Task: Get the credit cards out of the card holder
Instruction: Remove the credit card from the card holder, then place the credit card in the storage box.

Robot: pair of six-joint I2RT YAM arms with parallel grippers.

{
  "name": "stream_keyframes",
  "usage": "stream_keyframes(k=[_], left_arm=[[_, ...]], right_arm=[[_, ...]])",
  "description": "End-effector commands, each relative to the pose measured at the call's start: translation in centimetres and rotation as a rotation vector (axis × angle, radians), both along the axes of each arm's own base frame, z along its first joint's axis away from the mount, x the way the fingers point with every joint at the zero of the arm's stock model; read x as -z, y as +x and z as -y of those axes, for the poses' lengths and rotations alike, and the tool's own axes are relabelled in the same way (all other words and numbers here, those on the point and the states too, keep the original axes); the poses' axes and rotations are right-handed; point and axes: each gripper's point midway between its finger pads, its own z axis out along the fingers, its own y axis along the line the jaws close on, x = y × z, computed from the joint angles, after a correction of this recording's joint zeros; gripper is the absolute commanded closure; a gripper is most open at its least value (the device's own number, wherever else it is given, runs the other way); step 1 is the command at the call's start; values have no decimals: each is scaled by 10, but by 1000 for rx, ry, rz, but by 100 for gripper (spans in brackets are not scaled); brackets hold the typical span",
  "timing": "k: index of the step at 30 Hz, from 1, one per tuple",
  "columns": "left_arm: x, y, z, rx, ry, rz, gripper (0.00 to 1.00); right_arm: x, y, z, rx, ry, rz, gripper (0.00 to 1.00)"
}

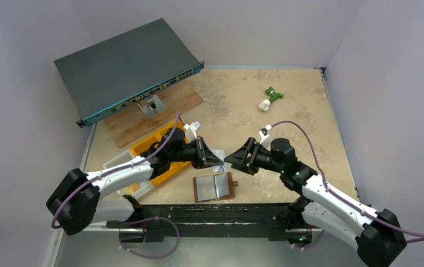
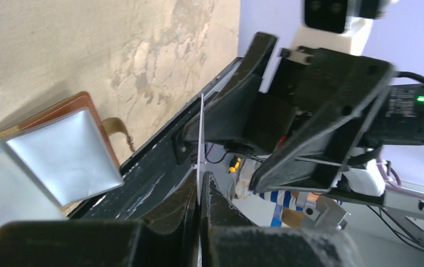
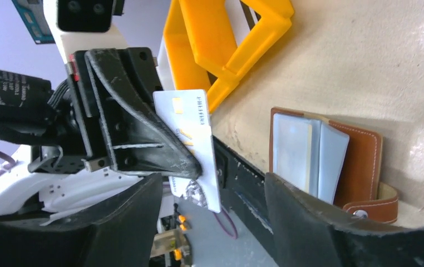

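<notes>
Entry: one credit card [image 3: 190, 133] is being pinched by the left tool [image 1: 215, 160], whose jaws are being kept fully closed on the card's lower part, above the bench [image 1: 287, 111]. The right tool [image 1: 235, 158] is being held partly open, with its fingers spread on either side of the card and nothing clamped. The card holder [image 1: 215, 187] is being left open near the middle of the bench's near edge, with further pale cards [image 3: 296, 147] in its pockets.

Risk being noted: the grip is narrow. If the card is brushed while the right tool is being drawn away, it could pivot or slip and fall past the near edge.
</notes>
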Motion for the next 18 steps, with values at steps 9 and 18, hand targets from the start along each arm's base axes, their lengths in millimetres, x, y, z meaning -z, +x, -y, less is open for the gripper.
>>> stream_keyframes(k=[9, 18], left_arm=[[30, 24, -100, -203, 668, 132, 100], [35, 68, -169, -455, 1144, 122, 100]], right_arm=[[-22, 31, 30, 117, -269, 173, 1], [-26, 34, 39, 112, -343, 232, 1]])
